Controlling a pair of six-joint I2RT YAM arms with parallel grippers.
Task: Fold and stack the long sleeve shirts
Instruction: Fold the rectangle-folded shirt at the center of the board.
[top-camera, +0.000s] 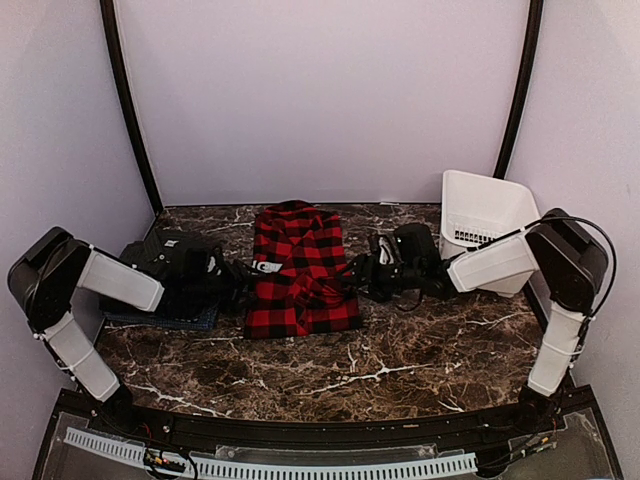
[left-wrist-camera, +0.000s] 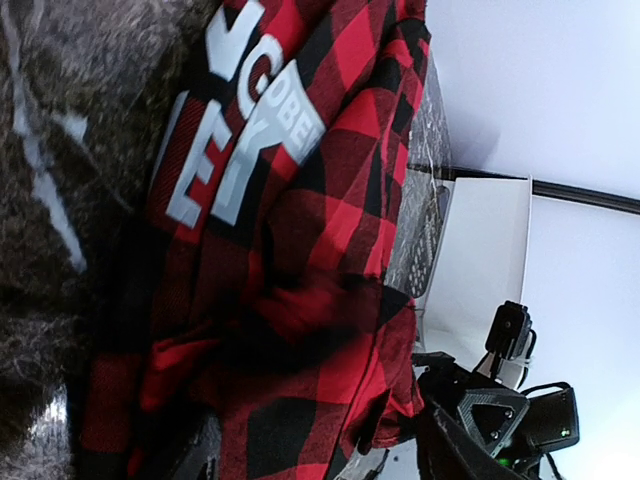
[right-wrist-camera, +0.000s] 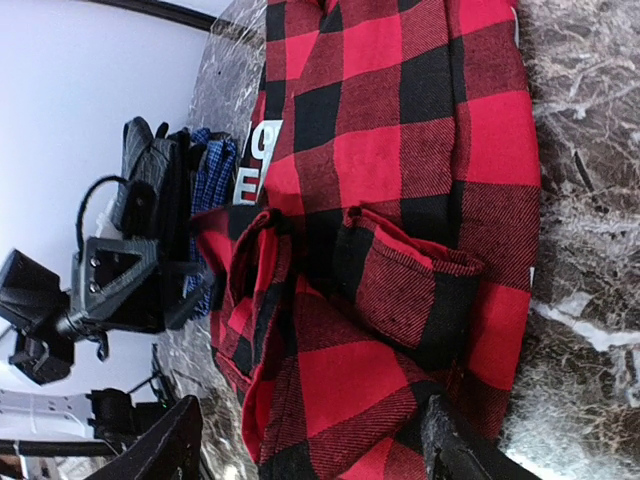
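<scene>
From above, we see the red-and-black checked shirt (top-camera: 300, 275) folded mid-table, the left gripper (top-camera: 238, 282) at its left edge and the right gripper (top-camera: 356, 272) at its right, with bare marble table (top-camera: 400, 365) in front. Our left wrist view shows the fingers (left-wrist-camera: 195, 455) spread wide, released, over the shirt's hem. The right wrist view shows the same there, fingers (right-wrist-camera: 165, 445) apart.

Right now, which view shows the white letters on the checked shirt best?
Left wrist: the letters are large and near whole. The right wrist shows only a strip; the top view, a tiny white patch.
</scene>
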